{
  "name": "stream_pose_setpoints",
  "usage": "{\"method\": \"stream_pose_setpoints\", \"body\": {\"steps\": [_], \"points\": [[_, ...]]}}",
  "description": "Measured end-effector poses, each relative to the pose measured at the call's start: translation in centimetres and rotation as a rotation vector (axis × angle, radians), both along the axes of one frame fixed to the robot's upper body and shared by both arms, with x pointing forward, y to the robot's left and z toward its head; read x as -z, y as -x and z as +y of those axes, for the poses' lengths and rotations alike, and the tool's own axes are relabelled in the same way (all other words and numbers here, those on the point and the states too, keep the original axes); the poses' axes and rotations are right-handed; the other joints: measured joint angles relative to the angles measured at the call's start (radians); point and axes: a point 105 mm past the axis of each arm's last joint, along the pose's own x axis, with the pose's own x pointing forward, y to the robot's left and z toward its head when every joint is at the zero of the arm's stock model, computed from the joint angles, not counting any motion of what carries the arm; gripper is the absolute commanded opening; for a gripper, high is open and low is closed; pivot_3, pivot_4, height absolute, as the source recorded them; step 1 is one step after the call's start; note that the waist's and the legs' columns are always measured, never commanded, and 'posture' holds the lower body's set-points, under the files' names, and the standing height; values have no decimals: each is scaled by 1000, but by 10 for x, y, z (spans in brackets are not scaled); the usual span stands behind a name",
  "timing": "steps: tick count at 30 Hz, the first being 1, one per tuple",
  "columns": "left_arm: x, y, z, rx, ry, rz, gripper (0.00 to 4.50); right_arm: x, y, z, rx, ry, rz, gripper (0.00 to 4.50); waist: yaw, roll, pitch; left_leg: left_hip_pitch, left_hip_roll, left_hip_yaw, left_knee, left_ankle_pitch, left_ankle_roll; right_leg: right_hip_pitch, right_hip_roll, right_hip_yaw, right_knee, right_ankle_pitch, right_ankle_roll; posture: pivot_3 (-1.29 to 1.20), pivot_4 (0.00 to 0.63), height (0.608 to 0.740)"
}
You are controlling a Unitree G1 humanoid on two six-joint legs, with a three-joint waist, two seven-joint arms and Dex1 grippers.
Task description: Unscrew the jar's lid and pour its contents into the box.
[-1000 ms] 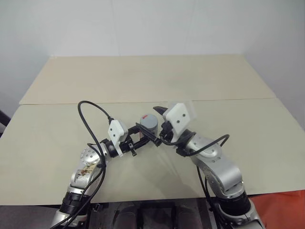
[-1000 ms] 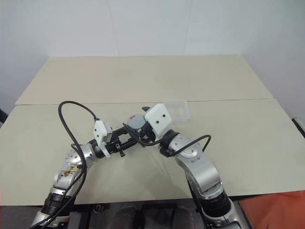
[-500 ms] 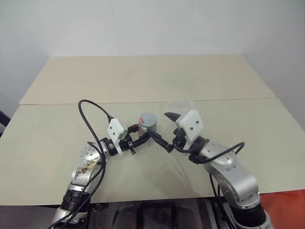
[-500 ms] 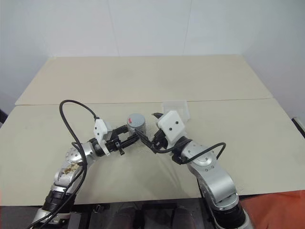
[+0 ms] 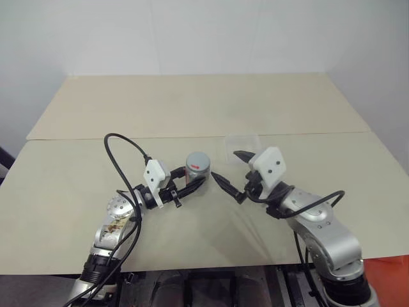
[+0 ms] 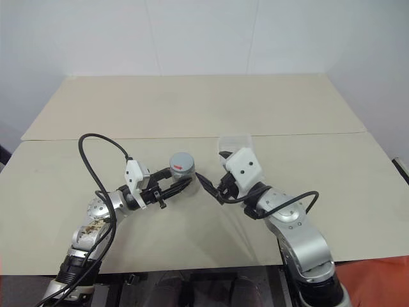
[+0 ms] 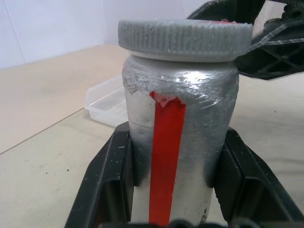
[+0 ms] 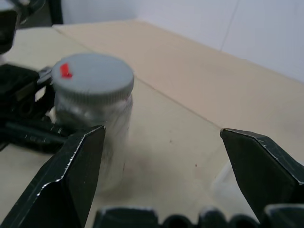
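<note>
Left wrist view: left end effector [image 5: 192, 186] pinching the lidded jar [image 7: 179, 128]; right end effector [image 5: 231, 171] spread wide beside it, box [image 5: 241, 144] behind

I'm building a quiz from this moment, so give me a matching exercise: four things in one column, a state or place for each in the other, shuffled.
Things:
1. jar
2. lid
3. box
4. right gripper

States:
A. open, holding nothing
B. on the jar's mouth
C. clamped in the left gripper
D. on the table, beyond the right gripper

Pairs: 1-C, 2-B, 3-D, 4-A
</note>
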Motion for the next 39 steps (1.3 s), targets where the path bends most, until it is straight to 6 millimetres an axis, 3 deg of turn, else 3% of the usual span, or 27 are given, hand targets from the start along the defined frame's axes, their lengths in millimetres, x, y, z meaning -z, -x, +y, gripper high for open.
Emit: {"method": "stream_pose_setpoints", "body": {"steps": [4, 8, 14, 24, 36, 39], "points": [[0, 0, 0, -1, 0, 0, 1867, 9, 15, 1, -95, 50, 54, 4500, 0, 0, 0, 0, 0, 0, 0, 0, 0, 0, 0, 0, -1, 0, 0, 0, 150, 740], [0, 1, -1, 3, 0, 0, 1867, 0, 23, 13, -163, -11, 58, 4500, -3, 0, 0, 1, 0, 0, 0, 0, 0, 0, 0, 1, -1, 0, 0, 0, 150, 740], [2, 2, -1, 11, -2, 5, 1867, -19, 18, 29, -188, -92, 20, 4500, -2, 0, 0, 1, 0, 0, 0, 0, 0, 0, 0, 1, 0, 0, 0, 0, 150, 740], [5, 5, -2, 16, -3, 11, 1867, -11, 2, 41, -170, -94, 53, 4500, -2, 0, 0, 1, 0, 0, 0, 0, 0, 0, 0, 1, 0, 0, 0, 0, 150, 740], [6, 7, -8, 37, -6, 15, 1867, -11, -2, 43, -161, -106, 41, 4500, -2, 0, 0, 1, 0, 0, 0, 0, 0, 0, 0, 0, 1, 0, 0, 0, 150, 740], [6, 8, -9, 40, -6, 16, 1867, -10, -2, 45, -167, -107, 44, 3906, -2, 0, 0, 1, 0, 0, 0, 0, 0, 0, 0, 0, 1, 0, 0, 0, 150, 740]]}}
